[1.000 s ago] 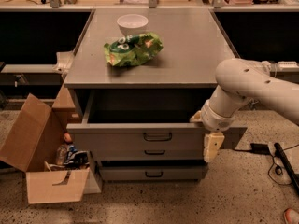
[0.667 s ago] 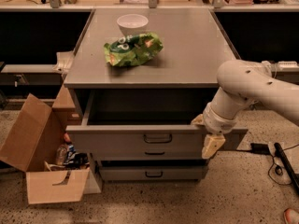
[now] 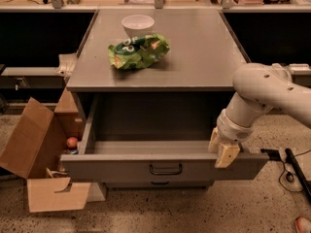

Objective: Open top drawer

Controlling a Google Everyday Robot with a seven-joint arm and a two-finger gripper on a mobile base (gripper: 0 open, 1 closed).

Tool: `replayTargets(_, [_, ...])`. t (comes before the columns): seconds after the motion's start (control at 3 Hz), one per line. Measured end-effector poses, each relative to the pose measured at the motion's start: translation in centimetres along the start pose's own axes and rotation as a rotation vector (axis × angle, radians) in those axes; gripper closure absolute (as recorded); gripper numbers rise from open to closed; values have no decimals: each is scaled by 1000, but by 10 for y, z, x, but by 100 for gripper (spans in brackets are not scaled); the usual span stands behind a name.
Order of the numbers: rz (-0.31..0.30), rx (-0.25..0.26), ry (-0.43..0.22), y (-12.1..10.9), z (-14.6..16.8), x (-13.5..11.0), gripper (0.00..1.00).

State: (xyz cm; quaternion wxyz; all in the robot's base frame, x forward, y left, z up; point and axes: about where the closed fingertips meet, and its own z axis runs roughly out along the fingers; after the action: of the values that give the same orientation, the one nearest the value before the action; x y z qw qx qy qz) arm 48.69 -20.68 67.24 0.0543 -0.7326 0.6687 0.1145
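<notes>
Grey metal top drawer (image 3: 112, 168) stands wide open at ctr-bottom of the frame, its flat front well fwd of the cabinet. The small black bar handle (image 3: 165, 169) sits at ctr of the front. Inside, only the drawer's own grey floor and side walls show. Just below its front, a strip of a narrower grey drawer (image 3: 160, 183) w/ a like handle peeks out, shut.

The cream-coloured hand (image 3: 221, 152), on the end of the white robot arm (image 3: 262, 91), is at right of ctr, right at the top edge of the drawer front near its right end. The hand points nearly straight down, its fingers astride the edge; can't tell how far they're closed on it.

On the grey cabinet surface (image 3: 204, 57), upper ctr: a white round bowl (image 3: 137, 24), contents can't be made out, and a crumpled green snack bag (image 3: 139, 51) touching it on the near side.

Lwr left: an open brown cardboard box (image 3: 34, 144) on the speckled floor, flaps splayed, beside the drawer's left end. A small orange round thing (image 3: 72, 141) shows btwn box and drawer; can't tell if it's in the box.
</notes>
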Motion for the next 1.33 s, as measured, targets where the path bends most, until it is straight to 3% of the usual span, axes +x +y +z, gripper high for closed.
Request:
replayTargets(0.33, [0,0,0,0,0,0,100])
replayTargets(0.67, [0,0,0,0,0,0,83])
replayTargets(1.33, [0,0,0,0,0,0,29])
